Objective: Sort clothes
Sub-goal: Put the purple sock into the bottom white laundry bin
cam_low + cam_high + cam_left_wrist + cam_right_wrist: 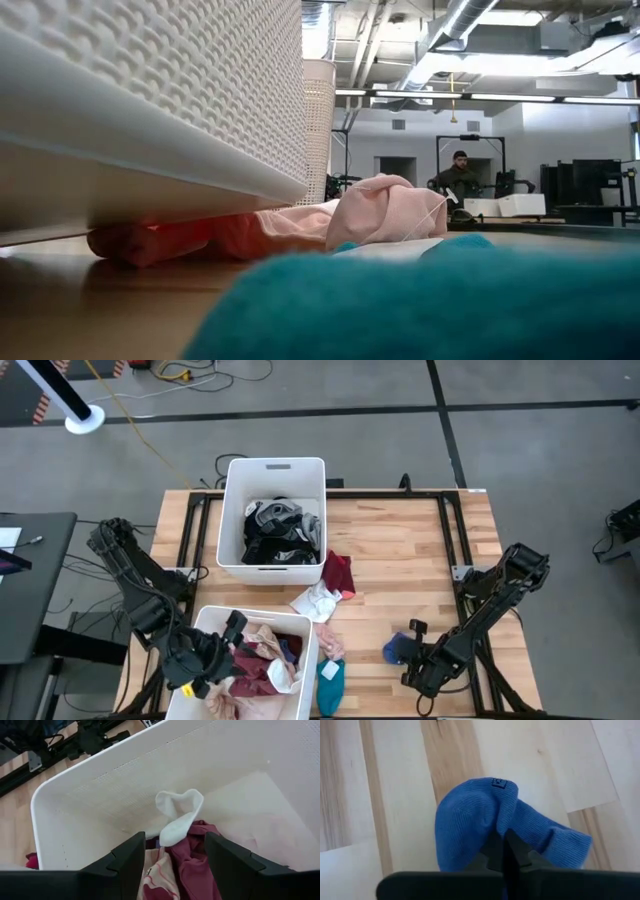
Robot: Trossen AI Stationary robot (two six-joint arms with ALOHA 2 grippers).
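Observation:
My right gripper (506, 839) is down at the table's near right (410, 648), shut on a blue sock (480, 820) that lies on the wood. My left gripper (175, 840) hangs open over the near white bin (205, 618). Beyond its fingers show a maroon garment (192, 862) and a white sock (177, 815) leaning against the bin's inner wall. On the table lie a maroon garment (340, 572), a white one (318, 602) and a teal sock (330, 682). The far white bin (232, 510) holds dark and grey clothes (280, 532). My right gripper pinches a raised fold in the middle of the blue sock (501, 822) between its two fingertips. The fingers come steeply from above, slanting down. The rest of the sock lies bunched on the table.
The near bin is piled with pink, cream and maroon clothes (262, 660). In the low view the teal sock (450, 300) fills the foreground, with a pink garment (380, 210) behind it. A person (458, 175) is far off in the room. Bare wood (410, 560) lies at the table's right.

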